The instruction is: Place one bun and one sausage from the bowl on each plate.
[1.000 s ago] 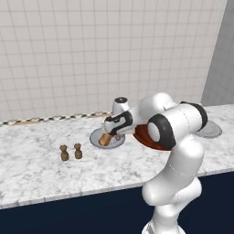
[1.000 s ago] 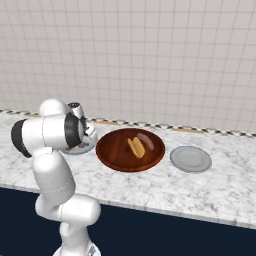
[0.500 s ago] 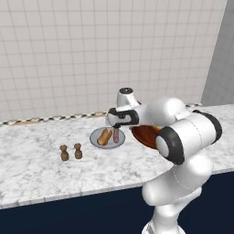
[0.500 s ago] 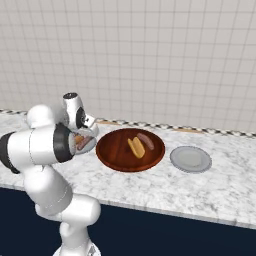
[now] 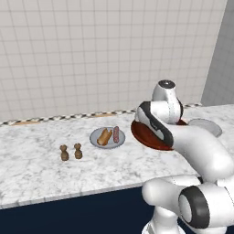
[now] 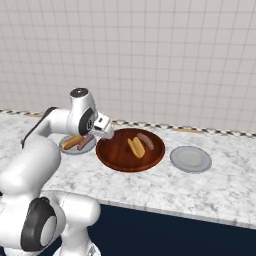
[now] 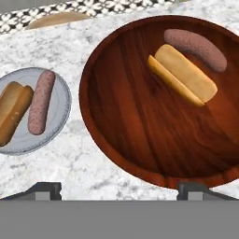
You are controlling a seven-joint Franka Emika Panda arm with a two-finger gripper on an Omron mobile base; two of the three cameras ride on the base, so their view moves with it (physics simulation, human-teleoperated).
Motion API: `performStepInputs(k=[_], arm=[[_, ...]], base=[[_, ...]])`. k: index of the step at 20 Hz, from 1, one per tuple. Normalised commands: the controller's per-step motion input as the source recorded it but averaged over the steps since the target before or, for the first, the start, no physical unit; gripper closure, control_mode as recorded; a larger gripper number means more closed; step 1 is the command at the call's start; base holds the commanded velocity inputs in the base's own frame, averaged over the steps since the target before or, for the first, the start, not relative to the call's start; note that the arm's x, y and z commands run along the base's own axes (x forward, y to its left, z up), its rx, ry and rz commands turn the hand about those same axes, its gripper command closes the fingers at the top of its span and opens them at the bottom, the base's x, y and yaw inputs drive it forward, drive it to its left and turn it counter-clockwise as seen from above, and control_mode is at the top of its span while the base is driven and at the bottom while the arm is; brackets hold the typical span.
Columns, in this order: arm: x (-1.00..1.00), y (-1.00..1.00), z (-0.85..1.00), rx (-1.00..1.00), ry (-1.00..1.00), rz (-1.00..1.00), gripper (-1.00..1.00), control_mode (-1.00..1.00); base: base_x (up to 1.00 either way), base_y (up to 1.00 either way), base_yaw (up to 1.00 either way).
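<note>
Hand view is showing the fingers (image 7: 119,189) spread wide and pinching nothing, hovering over the near rim of the bowl (image 7: 126,116), where a moment ago they were pressed together over the left plate (image 7: 58,93). That plate, at the left of the frame, is now carrying a bun (image 7: 13,116) and a sausage (image 7: 41,101) lying side by side, so one serving is looking finished. A second bun (image 7: 184,74) and second sausage (image 7: 196,46) are waiting in the bowl's upper right. In the right base view the other plate (image 6: 190,159) is sitting bare at the right of the bowl on the counter (image 6: 165,187), so it is likely the next target.
</note>
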Motion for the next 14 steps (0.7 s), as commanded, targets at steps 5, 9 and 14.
performStepInputs(k=[5, 9, 14], arm=[[-0.36, -1.0, 0.35, -0.05, 0.03, 0.08, -1.0, -1.0], [0.01, -1.0, 0.03, -0.13, 0.09, 0.25, -1.0, -1.0], [0.73, -0.73, -0.33, -0.16, 0.15, 0.48, -1.0, -1.0]], base=[[0.0, 0.0, 0.0], [0.0, 0.0, 0.0], [0.0, 0.0, 0.0]])
